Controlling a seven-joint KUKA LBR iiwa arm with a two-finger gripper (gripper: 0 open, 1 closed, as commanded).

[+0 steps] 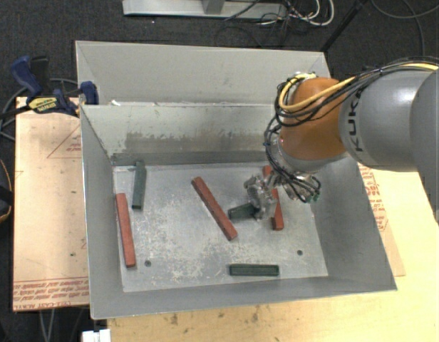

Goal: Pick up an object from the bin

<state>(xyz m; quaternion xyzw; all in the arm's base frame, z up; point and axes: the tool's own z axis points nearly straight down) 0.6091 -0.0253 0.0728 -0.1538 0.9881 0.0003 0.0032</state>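
Observation:
My gripper [259, 204] hangs low over the right middle of the bin, under the arm's orange wrist cover. A small dark green block [240, 211] lies right at its fingertips, on their left. A red-brown bar [276, 206] lies just to the right of the fingers, partly hidden by the wrist. Another long red-brown bar [214, 208] lies slanted a little farther left. I cannot see how the fingers stand.
A dark green bar [254, 269] lies near the bin's front wall. At the left side lie a red-brown bar [125, 229] and a dark green bar [138, 185], both roughly upright in the view.

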